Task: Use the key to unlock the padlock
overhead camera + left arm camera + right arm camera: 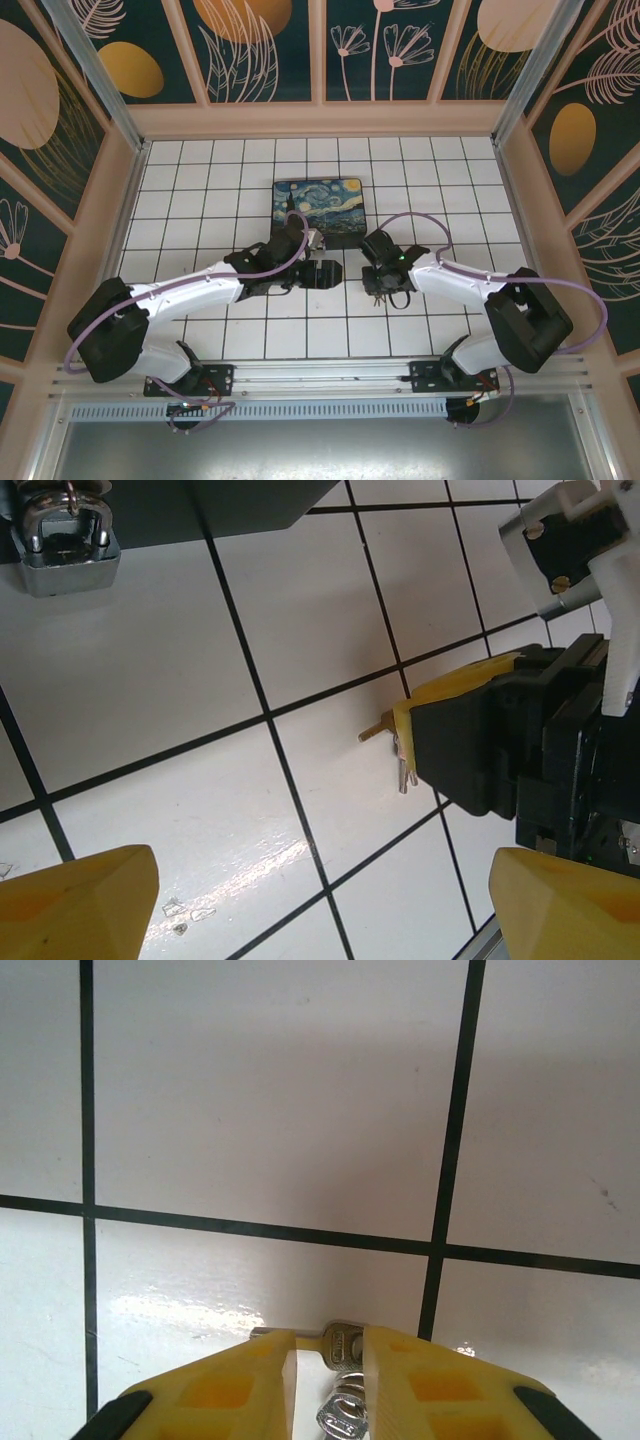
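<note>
- Padlock (62, 542), small, silver-grey metal, with a squarish body and a thin U-shaped shackle, sits in the top left corner of the left wrist view. It hangs from a ring at the dark front wall of the box, and both shackle legs enter the body. The frame edge cuts off the top of the ring.
- From the top camera, the black box with a blue-and-yellow painted lid (318, 205) lies on the white tiled table with black grid lines (200, 200). The left arm's wrist crosses the box's near edge, and the padlock is too small to make out there.
- The black left gripper (328, 273) with yellow fingers hovers over the tiles just in front of the box. In its own wrist view the two yellow fingertips (75, 905) stand wide apart at the bottom corners, with nothing between them.
- The thin silvery metal key (343, 1343) is at the tips of the part-open yellow fingers of the right gripper (330, 1360), with a coil of its small ring just below, low over the tiles. The fingers cover the rest of it.
- The left wrist view adds the side: thin metal tips poke out past the yellow pad, close above a tile. I cannot tell which tip is the blade.
- From above, the right gripper is near the left one, apart from it, and the key shows as small metal bits just below the right gripper.
</note>
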